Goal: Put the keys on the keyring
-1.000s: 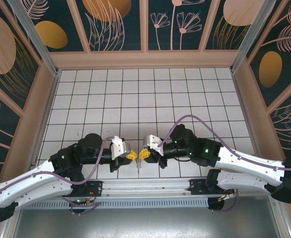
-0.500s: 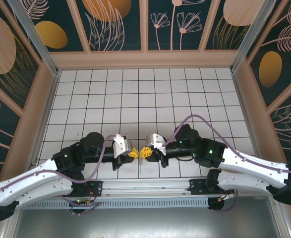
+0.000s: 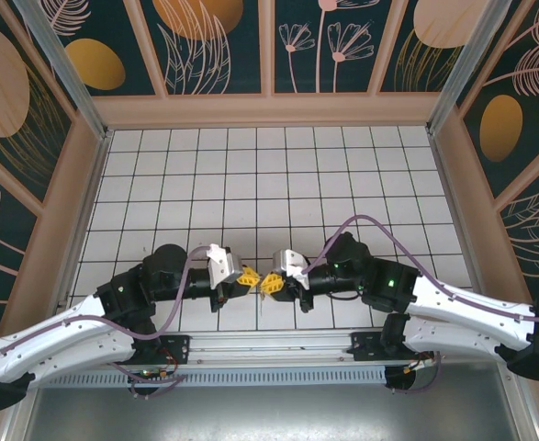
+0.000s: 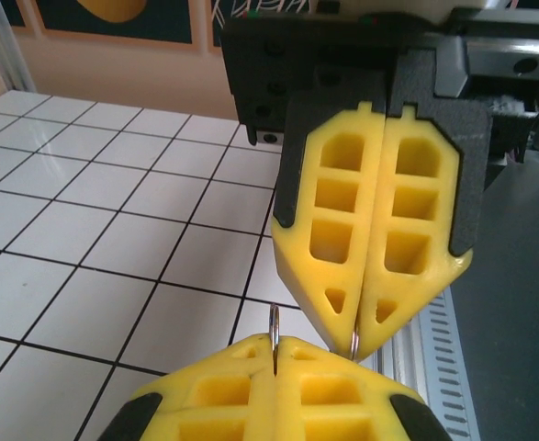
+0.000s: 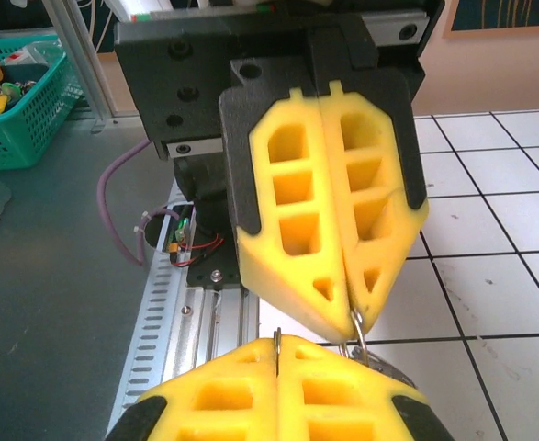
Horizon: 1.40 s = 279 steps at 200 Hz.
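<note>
The left hand (image 4: 274, 354) was closed, its yellow fingertips pressed together on a thin strand of the keyring (image 4: 274, 323) standing in their seam. The right hand (image 4: 359, 338) met it tip to tip, its jaws also shut, with a second strand of wire just beside its point. In the right wrist view, the right hand (image 5: 278, 347) likewise pinched a strand in its seam, and a small loop of the keyring (image 5: 358, 333) hung at the tip of the left hand (image 5: 347, 308). Whether any keys hung from the ring could not be told.

In the top view, the left hand (image 3: 249, 278) and right hand (image 3: 271, 284) nearly touched above the near edge of the white tiled surface (image 3: 251, 175). A green basket (image 5: 16, 115) stood well off to the side.
</note>
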Motion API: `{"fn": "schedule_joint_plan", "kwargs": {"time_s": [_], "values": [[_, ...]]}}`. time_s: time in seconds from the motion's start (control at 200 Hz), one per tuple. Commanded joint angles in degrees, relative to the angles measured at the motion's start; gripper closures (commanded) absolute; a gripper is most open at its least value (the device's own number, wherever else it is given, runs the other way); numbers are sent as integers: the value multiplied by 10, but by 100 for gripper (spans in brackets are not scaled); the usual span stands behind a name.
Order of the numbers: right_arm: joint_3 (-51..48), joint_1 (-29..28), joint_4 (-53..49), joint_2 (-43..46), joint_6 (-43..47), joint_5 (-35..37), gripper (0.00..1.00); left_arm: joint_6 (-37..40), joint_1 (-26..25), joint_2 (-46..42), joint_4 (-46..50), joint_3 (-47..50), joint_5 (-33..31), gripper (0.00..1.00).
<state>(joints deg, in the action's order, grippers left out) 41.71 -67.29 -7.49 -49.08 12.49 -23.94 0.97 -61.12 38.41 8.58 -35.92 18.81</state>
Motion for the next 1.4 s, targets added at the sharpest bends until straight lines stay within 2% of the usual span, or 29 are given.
{"fn": "schedule_joint_plan", "kwargs": {"time_s": [0.0,1.391], "values": [[-7,-3,22,13,-12,5,100,-10,1,-11,-45,8,-5,100],[-21,19,48,26,-19,-12,100,1,1,-5,-73,16,7,100]]}}
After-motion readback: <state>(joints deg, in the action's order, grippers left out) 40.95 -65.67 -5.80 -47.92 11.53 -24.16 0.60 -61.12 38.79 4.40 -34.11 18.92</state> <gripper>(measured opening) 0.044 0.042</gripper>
